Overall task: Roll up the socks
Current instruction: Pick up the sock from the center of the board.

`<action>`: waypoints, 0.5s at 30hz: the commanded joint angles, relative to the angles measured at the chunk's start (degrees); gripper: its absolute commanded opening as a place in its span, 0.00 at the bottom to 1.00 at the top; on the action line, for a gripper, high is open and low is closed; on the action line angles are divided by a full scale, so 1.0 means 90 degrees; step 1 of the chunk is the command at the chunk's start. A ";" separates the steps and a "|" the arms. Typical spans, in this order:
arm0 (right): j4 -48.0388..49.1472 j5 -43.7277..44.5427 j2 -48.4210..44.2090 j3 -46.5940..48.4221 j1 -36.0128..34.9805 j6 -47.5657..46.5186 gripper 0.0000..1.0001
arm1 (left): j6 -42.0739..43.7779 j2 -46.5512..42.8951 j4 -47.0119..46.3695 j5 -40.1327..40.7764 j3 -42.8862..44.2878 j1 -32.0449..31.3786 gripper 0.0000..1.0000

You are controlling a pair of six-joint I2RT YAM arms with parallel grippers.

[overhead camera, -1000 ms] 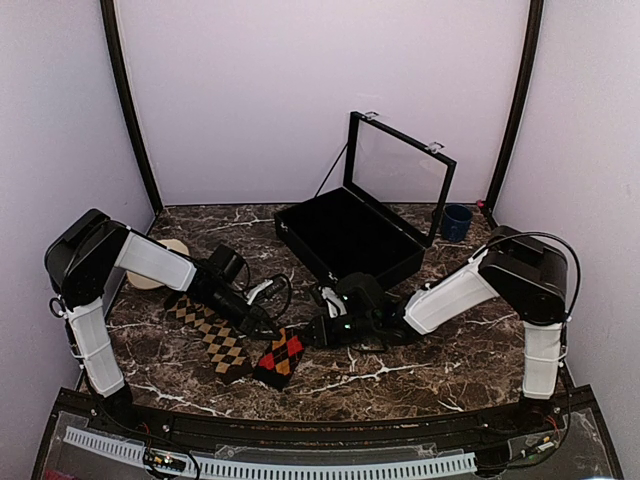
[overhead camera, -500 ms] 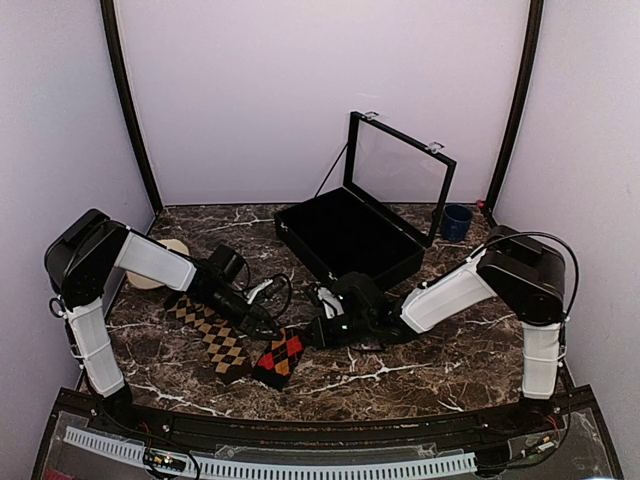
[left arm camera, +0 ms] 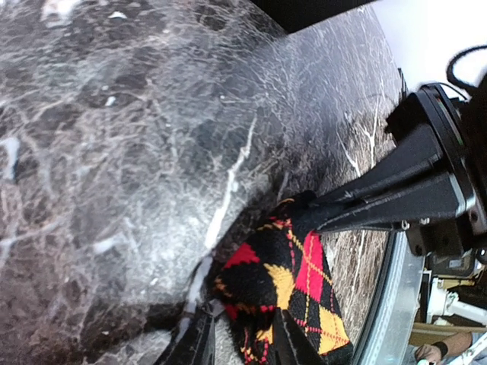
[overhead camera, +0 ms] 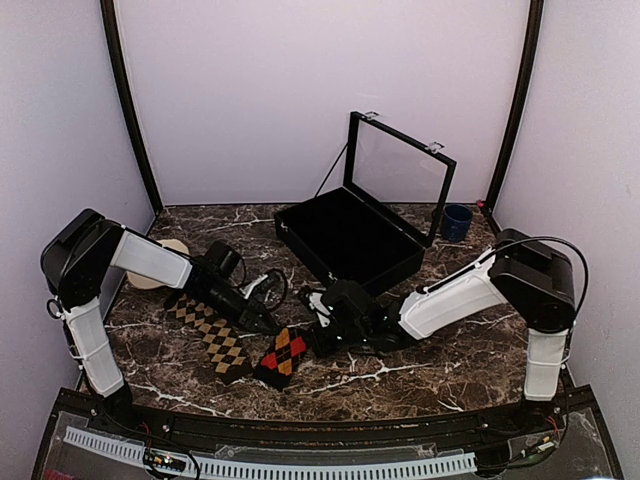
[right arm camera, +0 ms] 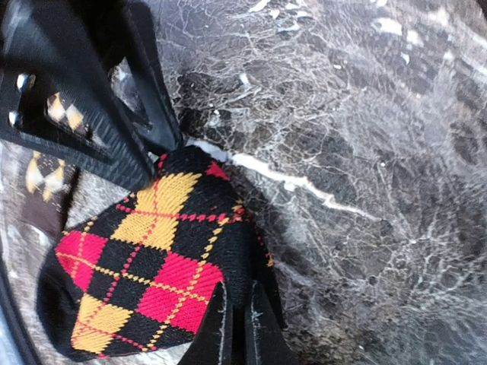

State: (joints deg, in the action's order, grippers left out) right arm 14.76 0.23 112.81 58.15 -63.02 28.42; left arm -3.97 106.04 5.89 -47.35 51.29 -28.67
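The red-and-orange sock (right arm camera: 144, 281) lies on the dark marble table (overhead camera: 440, 370), near its front edge and between the two arms. It is a short, flat, doubled-looking piece with its diamond pattern facing up. Just to its left lies the tan sock (overhead camera: 213, 333), a flat strip running diagonally back toward the left arm. The near ends of the two socks are close together; whether they touch cannot be told from above.

The right gripper (right arm camera: 237, 293) is low over the table at the right edge of the red-and-orange sock. Its fingers are drawn together, and they seem to pinch a raised fold of black fabric at that edge.

The left gripper (left arm camera: 241, 310) comes in from the opposite side, at the sock's far corner. Its fingers stand apart with a strip of sock showing in the gap. The wrist view is too close to show whether either finger presses the cloth.

Behind the arms a black box (overhead camera: 340, 235) sits with its lid propped open. A blue cup (overhead camera: 456, 222) stands to the right of the box.
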 commanded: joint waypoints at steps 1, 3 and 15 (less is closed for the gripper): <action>-0.0430 0.1093 -0.0247 0.0218 -0.0394 -0.0963 0.00 | -0.0298 -0.0086 0.0165 0.0100 0.0042 0.0181 0.30; -0.0498 0.1330 -0.0278 0.0292 -0.0552 -0.1158 0.00 | -0.0404 -0.0083 0.0199 -0.0056 0.0093 0.0247 0.30; -0.0579 0.3884 -0.0272 0.0630 -0.1515 -0.2760 0.00 | -0.1383 -0.0174 0.0703 -0.0836 0.0573 0.0291 0.33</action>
State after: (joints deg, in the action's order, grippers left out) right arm 9.61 19.62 111.83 61.67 -74.87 15.42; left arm -12.45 106.04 8.58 -50.85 55.13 -26.09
